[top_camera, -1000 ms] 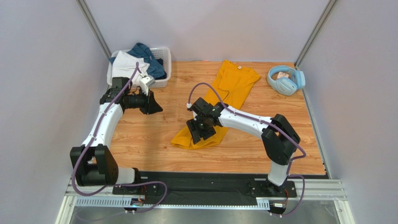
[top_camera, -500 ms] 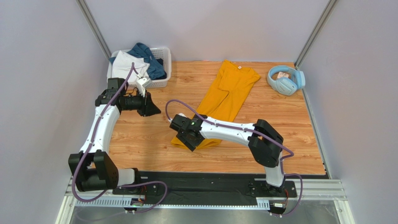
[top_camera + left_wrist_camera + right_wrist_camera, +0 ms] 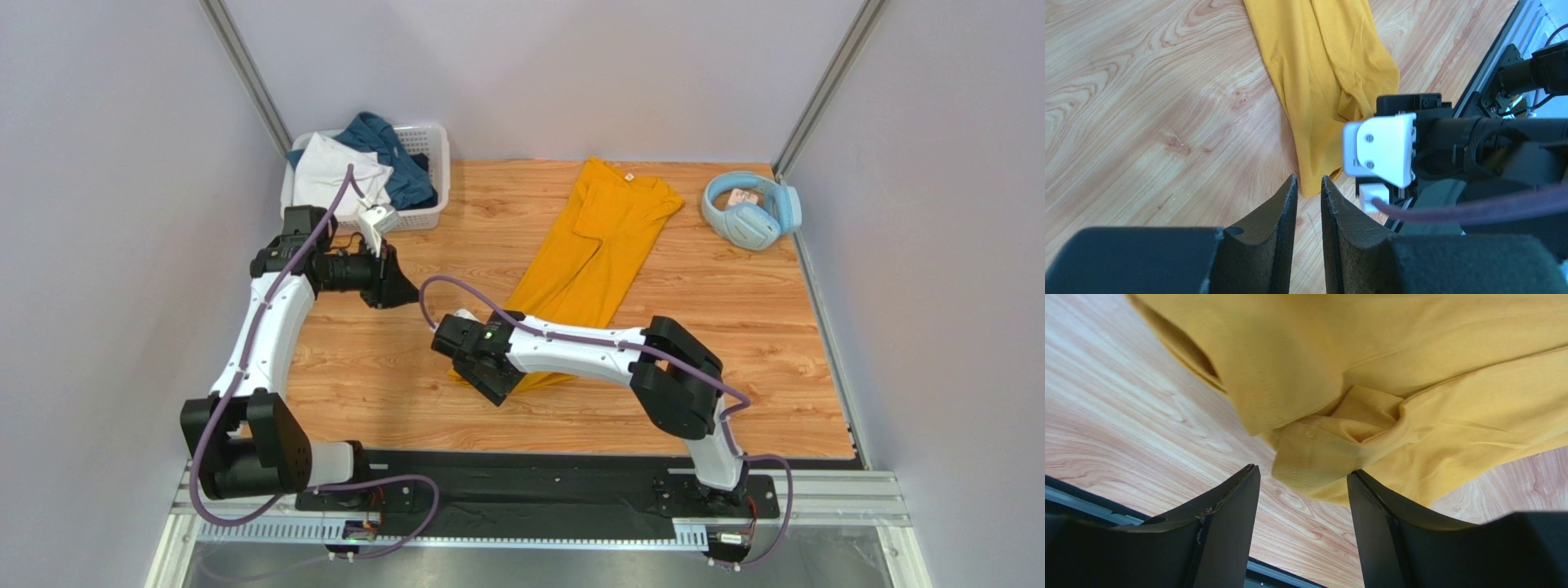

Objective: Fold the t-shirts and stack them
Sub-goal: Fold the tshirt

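The mustard-yellow t-shirt [image 3: 601, 239] lies in a long diagonal strip from the far middle of the table to the near left. My right gripper [image 3: 488, 377] is open at its near bunched end. In the right wrist view the crumpled hem [image 3: 1321, 453] lies just beyond the open fingertips of the right gripper [image 3: 1303, 471], and nothing is gripped. My left gripper [image 3: 399, 294] hovers beside the basket. Its jaws [image 3: 1309, 179] are almost together and empty, pointing at the shirt's near end [image 3: 1321, 67]. A white garment [image 3: 337, 165] and a dark teal one [image 3: 386, 141] lie in the basket.
The white lattice basket [image 3: 429, 147] stands at the far left corner. Light-blue headphones [image 3: 748, 208] lie at the far right. Grey walls close in on both sides. The right arm's wrist [image 3: 1379, 150] shows close ahead in the left wrist view.
My right gripper has turned at the yellow shirt's near end, and the bunched cloth there now lies narrower. The left arm shifted slightly left.
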`<state>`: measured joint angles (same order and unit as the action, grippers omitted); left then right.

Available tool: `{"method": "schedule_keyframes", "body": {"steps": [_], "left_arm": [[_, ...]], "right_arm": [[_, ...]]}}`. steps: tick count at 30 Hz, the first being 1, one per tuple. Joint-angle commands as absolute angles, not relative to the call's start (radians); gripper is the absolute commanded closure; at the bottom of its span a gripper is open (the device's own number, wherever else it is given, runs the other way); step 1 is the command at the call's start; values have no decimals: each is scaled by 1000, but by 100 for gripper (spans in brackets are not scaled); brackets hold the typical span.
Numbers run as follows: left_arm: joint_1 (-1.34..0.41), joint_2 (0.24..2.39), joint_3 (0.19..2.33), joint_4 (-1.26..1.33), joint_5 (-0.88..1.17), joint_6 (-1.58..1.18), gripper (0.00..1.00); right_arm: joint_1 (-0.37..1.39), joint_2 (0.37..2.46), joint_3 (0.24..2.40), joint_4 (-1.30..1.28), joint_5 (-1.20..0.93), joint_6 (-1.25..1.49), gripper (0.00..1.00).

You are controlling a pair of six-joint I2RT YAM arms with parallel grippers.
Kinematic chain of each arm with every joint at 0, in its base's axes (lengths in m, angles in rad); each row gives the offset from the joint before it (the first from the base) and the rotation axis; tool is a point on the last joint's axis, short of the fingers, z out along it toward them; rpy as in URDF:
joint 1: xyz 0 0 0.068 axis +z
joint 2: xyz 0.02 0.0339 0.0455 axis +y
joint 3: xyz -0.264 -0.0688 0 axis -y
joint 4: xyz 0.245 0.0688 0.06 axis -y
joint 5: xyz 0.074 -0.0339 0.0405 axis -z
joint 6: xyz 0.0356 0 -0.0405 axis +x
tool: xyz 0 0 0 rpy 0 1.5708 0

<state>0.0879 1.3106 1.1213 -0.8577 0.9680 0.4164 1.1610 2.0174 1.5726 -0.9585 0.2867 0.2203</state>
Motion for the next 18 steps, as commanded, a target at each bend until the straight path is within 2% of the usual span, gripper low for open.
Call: {"method": "schedule_keyframes", "body": {"steps": [1, 6, 9, 13, 18], "left_arm": [[98, 1324, 1147, -879, 1011, 465, 73], [98, 1338, 1147, -881, 1025, 469, 73], [98, 1339, 1144, -882, 1025, 472, 72], [100, 1342, 1140, -885, 1026, 477, 72], [100, 1344, 1135, -891, 1034, 488, 72]], "right_arm": [[1200, 2042, 1638, -971, 302, 235, 40], [1204, 2057, 1626, -974, 366, 238, 41], [1200, 2074, 1623, -973, 419, 235, 46], [1186, 2095, 1632, -976, 469, 229, 61], [1170, 2082, 1647, -976, 471, 229, 75]]}}
